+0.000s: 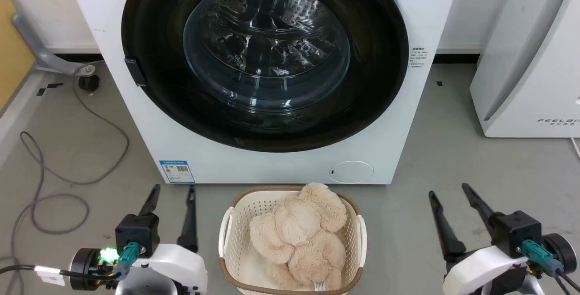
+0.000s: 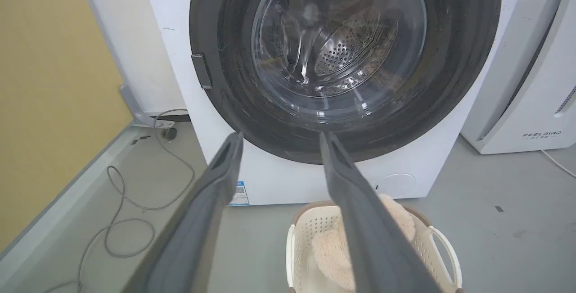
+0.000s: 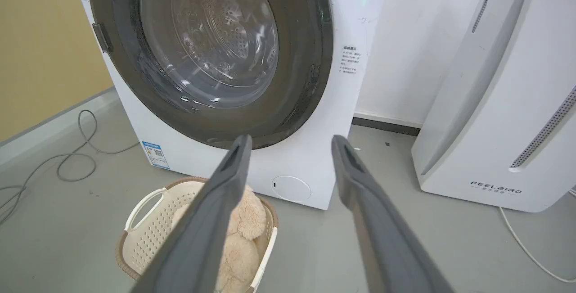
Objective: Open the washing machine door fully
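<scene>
The washing machine door (image 1: pixel 265 59) is shut, flush in the machine's front, above the basket (image 1: pixel 225 229). Left end effector (image 1: pixel 174 188) and right end effector (image 1: pixel 448 190) are both spread and empty, well apart from the door. Risks: fingers may slip off the glossy rim at the small tab (image 1: pixel 135 72), and a low reach may knock the basket.

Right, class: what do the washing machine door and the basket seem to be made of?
Washing machine door: glossy black ring, probably plastic, around a clear bowl, likely glass; both show reflections. Basket: matte cream plastic, by its moulded perforated walls.
</scene>
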Robot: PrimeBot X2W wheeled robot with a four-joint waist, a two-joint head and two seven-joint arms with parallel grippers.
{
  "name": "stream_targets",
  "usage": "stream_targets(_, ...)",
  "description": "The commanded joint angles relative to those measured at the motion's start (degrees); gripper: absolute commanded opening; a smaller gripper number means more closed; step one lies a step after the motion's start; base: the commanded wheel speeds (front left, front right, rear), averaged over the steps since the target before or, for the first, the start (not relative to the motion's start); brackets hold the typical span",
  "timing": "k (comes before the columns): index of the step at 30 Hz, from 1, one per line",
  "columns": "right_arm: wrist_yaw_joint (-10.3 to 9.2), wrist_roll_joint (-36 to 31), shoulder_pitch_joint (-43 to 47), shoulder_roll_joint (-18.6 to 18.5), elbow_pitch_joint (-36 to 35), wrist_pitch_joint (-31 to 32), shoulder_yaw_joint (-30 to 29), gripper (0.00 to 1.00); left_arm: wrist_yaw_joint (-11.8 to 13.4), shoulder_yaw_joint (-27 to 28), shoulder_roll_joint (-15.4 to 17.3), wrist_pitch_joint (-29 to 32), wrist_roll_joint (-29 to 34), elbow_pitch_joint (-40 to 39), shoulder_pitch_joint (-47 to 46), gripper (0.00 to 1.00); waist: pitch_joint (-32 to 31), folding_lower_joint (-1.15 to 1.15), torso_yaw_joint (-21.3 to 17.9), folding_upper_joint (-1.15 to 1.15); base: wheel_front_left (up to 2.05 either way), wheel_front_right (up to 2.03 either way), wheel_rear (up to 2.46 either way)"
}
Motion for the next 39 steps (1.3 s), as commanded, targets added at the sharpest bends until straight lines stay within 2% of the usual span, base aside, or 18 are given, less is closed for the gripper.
stream_targets(1,0.0,0.18,0.09,0.0,0.15,-0.23,-0.03,1.0,0.01,-0.18,0.0,-0.23,-0.06,0.16,-0.02,1.0,0.01,0.0,-0.01,0.0,0.0,0.0,0.0)
stream_targets(5,0.0,0.54,0.19,0.01,0.61,-0.72,-0.06,1.0,0.1,-0.62,0.0,-0.72,-0.24,0.71,-0.16,1.0,0.01,0.0,-0.03,0.0,0.0,0.0,0.0)
stream_targets(6,0.0,0.68,0.21,0.02,0.74,-0.84,-0.07,0.58,0.13,-0.74,0.0,-0.84,-0.28,0.86,-0.21,1.0,0.01,0.0,-0.03,0.0,0.0,0.0,0.0)
stream_targets(7,0.0,0.81,0.23,0.02,0.88,-0.96,-0.09,0.02,0.17,-0.85,0.0,-0.96,-0.33,1.01,-0.26,1.0,0.01,0.0,-0.02,0.0,0.0,0.0,0.0)
stream_targets(20,-0.01,3.9,0.19,0.05,2.29,-2.52,-0.35,0.0,0.54,-2.36,0.04,-2.52,-0.63,2.55,-0.69,1.0,-0.02,0.0,-0.02,0.0,0.0,0.0,0.0)
stream_targets(26,-0.01,9.86,-0.04,0.06,2.26,-3.23,-0.45,0.0,0.71,-3.04,0.08,-3.24,-0.71,3.16,-0.89,1.0,-0.02,0.0,-0.1,0.0,0.0,0.0,0.0)
stream_targets(39,-0.02,27.09,-2.14,0.09,2.86,-4.76,-2.01,0.0,1.34,-4.42,0.09,-4.8,-1.05,3.93,-1.45,1.0,0.72,0.0,-0.45,0.0,0.0,0.0,0.0)
